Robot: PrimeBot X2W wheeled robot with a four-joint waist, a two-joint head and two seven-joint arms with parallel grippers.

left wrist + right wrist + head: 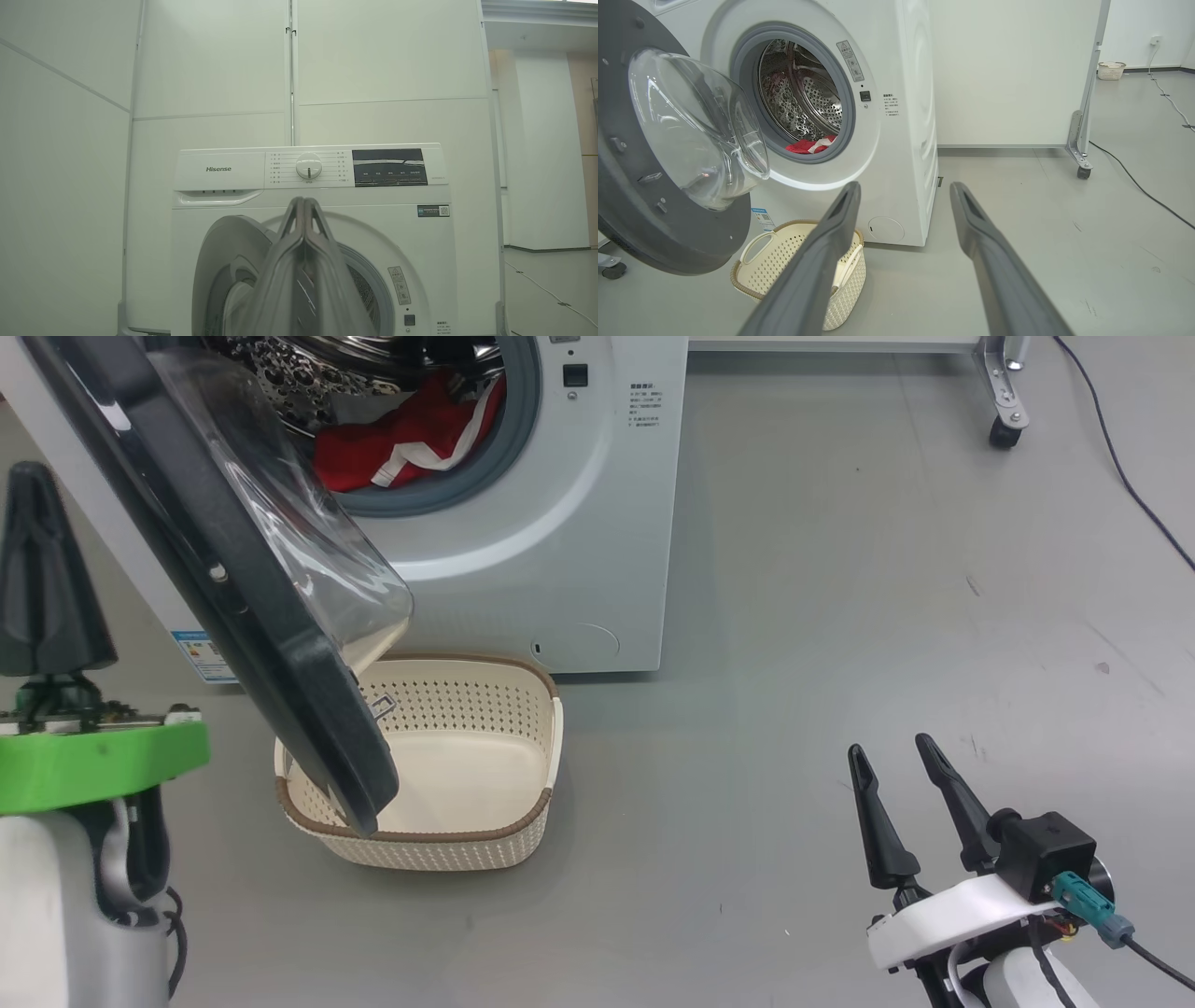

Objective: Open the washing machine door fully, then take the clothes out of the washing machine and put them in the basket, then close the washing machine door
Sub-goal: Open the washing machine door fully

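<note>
Red soft clothes with white trim [401,443] lie in the steel drum [808,107] of the white front-loading washing machine [597,569]. Its black-rimmed glass door [233,597] stands open by the cream perforated basket [448,854]. The left wrist view adds the round dial [309,165] beyond the left claw [303,201], fingers pressed together. The right wrist view has the right claw [906,186] spread apart above grey floor [1017,210].

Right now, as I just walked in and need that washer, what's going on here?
A two-armed robot faces the washing machine. The door stands open, the red clothes lie in the drum, and the basket on the floor in front holds nothing. The left claw is shut and empty, raised beside the door; the right claw is open and empty above the floor.
</note>
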